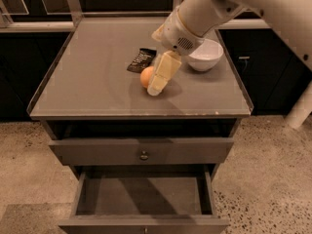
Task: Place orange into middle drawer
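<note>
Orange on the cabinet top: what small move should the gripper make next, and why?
Probably settle the gripper over the orange and grasp it. The gripper is still above the orange, to its right, overlapping it in view, and the orange is not yet lifted; the middle drawer below already stands open and ready.
</note>
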`<control>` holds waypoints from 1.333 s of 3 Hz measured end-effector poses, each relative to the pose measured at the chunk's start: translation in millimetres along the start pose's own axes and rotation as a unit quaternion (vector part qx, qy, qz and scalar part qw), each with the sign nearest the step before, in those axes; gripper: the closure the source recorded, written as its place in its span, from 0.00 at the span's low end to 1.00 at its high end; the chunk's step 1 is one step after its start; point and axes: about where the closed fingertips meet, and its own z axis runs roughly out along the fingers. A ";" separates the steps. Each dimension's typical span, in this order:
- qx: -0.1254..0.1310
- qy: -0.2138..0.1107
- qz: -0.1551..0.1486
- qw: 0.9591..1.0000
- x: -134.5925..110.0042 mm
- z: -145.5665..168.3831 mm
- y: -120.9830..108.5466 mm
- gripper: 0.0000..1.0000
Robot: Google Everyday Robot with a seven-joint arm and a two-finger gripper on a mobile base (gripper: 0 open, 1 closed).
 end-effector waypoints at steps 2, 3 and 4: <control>-0.052 -0.001 -0.025 0.998 -8.7 68.1 -5.4 0.00; -0.066 0.017 -0.034 0.997 4.0 89.5 -4.0 0.00; -0.070 0.033 -0.042 0.996 16.2 103.0 -8.6 0.00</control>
